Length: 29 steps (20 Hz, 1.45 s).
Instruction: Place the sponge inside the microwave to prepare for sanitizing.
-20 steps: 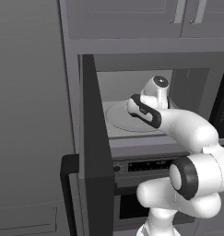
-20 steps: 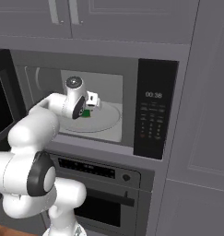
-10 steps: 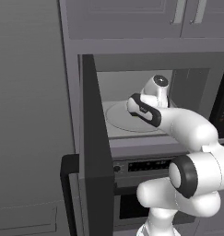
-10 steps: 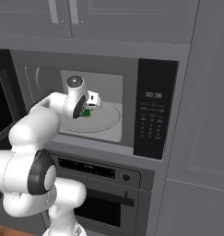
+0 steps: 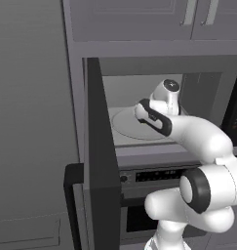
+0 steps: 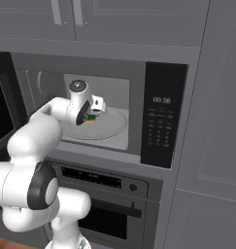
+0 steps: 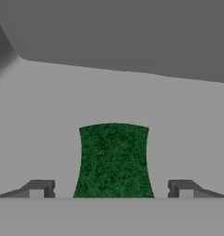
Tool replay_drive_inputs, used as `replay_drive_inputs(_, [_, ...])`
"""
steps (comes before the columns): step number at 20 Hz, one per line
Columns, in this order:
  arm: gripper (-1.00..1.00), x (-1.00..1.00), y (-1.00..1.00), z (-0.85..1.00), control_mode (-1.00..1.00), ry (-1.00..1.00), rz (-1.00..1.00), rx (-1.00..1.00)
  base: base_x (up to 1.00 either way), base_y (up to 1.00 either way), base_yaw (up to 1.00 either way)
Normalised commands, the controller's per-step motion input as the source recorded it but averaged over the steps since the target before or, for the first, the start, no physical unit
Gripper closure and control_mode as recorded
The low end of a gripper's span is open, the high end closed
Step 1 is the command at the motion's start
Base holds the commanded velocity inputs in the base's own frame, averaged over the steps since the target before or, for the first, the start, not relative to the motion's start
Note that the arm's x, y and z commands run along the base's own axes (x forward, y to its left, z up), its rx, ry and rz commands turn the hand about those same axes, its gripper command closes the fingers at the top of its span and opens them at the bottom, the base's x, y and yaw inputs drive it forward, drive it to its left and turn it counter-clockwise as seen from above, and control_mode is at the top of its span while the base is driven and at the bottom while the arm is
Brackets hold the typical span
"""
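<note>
Left of centre in the left base view the microwave door (image 5: 98, 156) stands swung wide open, edge-on to the camera. Just right of it the arm reaches into the microwave (image 6: 168, 121), over the round turntable (image 5: 127, 128) on the pale floor of the cavity. In the right base view the claw (image 6: 96, 113) hangs low over the turntable's left part, with the sponge (image 6: 92, 118) right beneath it.

The hand view settles the grip: the sponge (image 7: 113, 159) sits green side up between the two fingertips (image 7: 38, 188), with clear gaps on both sides, so the claw is spread apart and clamps nothing. The sponge looks to be resting on the turntable, not hanging.

Judged from this, the placing itself is done: the sponge is inside. What seems left is to draw the arm out without brushing the sponge. Shutting the door may follow, though the task does not ask for it.
</note>
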Motion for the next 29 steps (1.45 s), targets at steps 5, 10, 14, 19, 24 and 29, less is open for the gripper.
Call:
replay_drive_inputs(5, [-1.0, -0.23, 0.0, 0.19, -1.0, -0.08, -0.07, 0.0, 0.0, 0.0, 0.0])
replay_drive_inputs(10, [-1.0, -0.34, -0.04, 0.11, -1.0, -0.04, -0.11, 0.0, 0.0, 0.0, 0.0])
replay_drive_inputs(14, [-1.0, -0.35, -0.06, 0.24, -1.0, -0.02, -0.11, 0.04, 0.0, 0.0, 0.0])
replay_drive_inputs(19, [-1.0, -0.42, -0.11, 0.3, -1.0, 0.0, -0.06, 0.09, 0.0, 0.0, 0.0])
replay_drive_inputs(24, [-1.0, -0.55, -0.03, 0.19, -1.0, 0.0, -0.02, 0.09, 0.0, 0.0, 0.0])
replay_drive_inputs(29, [-1.0, -0.65, 0.0, 0.1, -1.0, 0.0, 0.0, 0.05, 0.0, 0.0, 0.0])
